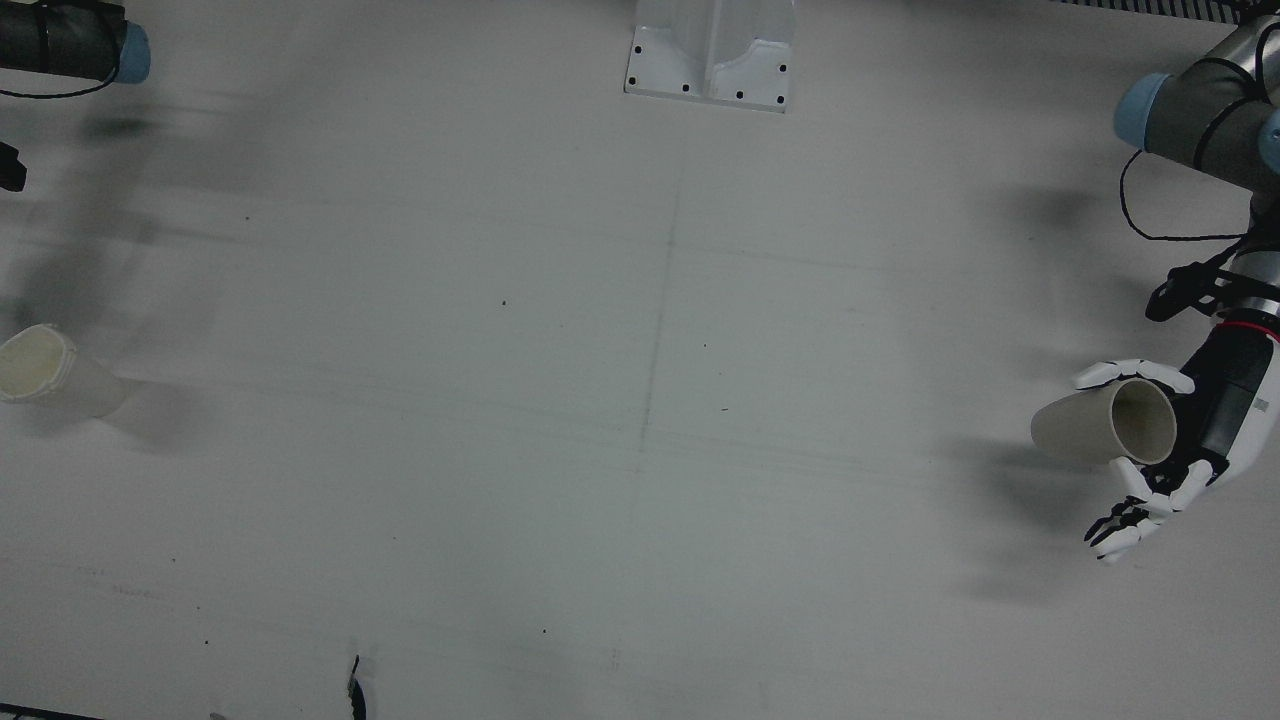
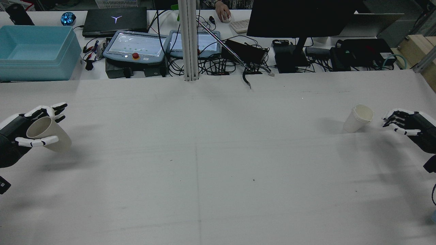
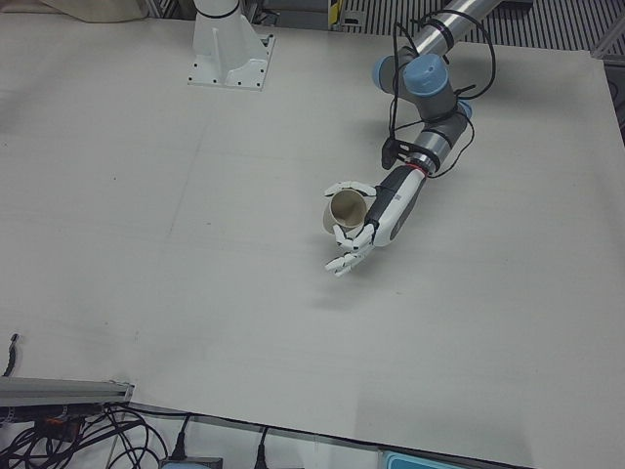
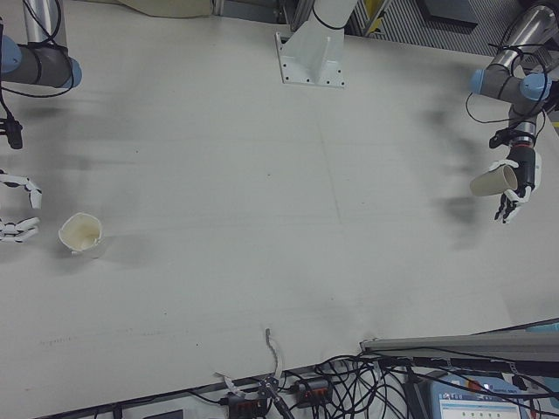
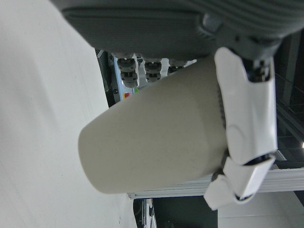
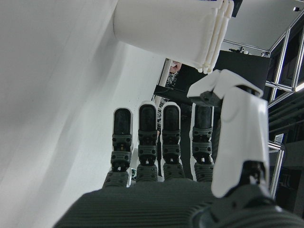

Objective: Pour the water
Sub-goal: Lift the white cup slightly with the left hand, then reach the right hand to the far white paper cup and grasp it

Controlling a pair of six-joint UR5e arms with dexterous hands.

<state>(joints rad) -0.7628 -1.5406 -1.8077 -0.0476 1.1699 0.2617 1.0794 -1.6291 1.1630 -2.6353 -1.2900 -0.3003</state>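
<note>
Two paper cups are present on the white table (image 2: pixel 218 190), one per arm. Beyond the table's far edge, in the rear view, stand a blue bin (image 2: pixel 35 51), a dark monitor (image 2: pixel 299 17), a laptop (image 2: pixel 114 21) with a lit three-pointed emblem on its lid, and two teach pendants (image 2: pixel 136 46); no writing is legible.

Left hand (image 1: pixel 1175 455): fingers wrapped around the beige cup (image 1: pixel 1100 425), thumb over its upper side, remaining fingers partly extended beneath the rim. The cup is held clear of the table, tipped well over on its side, mouth toward the arm, at the table's left edge. Its interior appears empty in the front view.

Right hand (image 2: pixel 407 126): fingers spread and extended, holding nothing. The white cup (image 2: pixel 357 118) stands upright on the table just beside the fingertips (image 6: pixel 147 114), apart from them. The right hand view shows a stacked, ribbed rim on it.
</note>
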